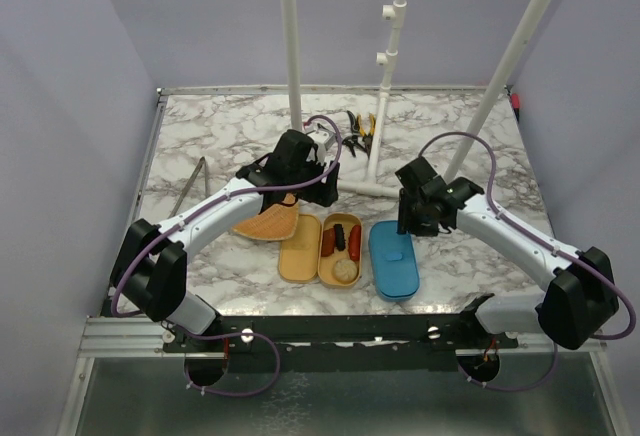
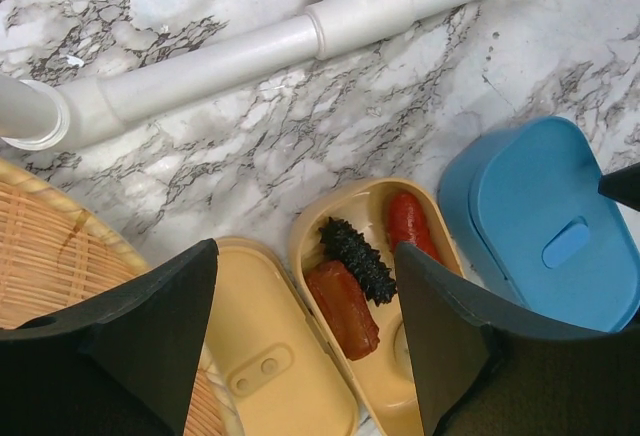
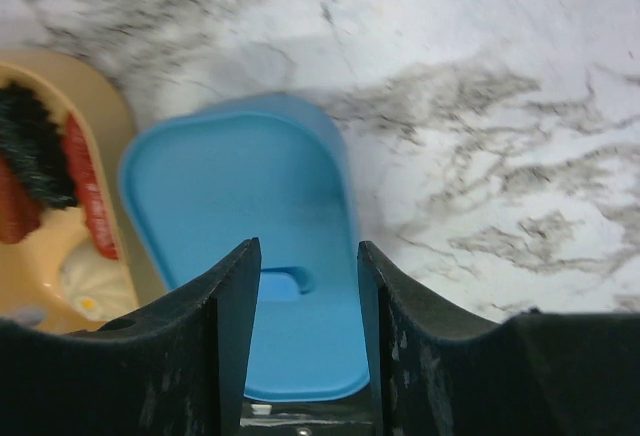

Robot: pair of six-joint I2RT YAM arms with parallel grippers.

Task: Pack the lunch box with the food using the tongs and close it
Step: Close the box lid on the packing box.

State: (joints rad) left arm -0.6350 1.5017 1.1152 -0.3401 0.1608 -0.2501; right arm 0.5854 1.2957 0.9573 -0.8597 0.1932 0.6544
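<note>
**Desk:** Where are the tongs?

**Me:** I see the tongs (image 1: 190, 186) lying flat on the marble table (image 1: 470, 136), far over on its left side, right beside my left arm. Neither gripper has them.

**Desk:** And the food?

**Me:** The food (image 2: 342, 308) sits inside the open lunch box (image 2: 350, 201): an orange piece, a dark piece (image 2: 355, 256) and a red piece (image 2: 410, 226) side by side, with the beige ball (image 1: 345, 270) at the near end. A flat beige lid (image 2: 260, 356) lies just to its left, and the blue lid (image 2: 540, 226) just to its right.

**Desk:** Grippers?

**Me:** My left gripper (image 2: 305, 256) hangs above the box with its fingers spread wide and nothing between them. A woven tray (image 2: 50, 246) lies on its left. My right gripper (image 3: 307, 248) hovers over the blue lid, fingers parted, gripping nothing that I can see.
</note>
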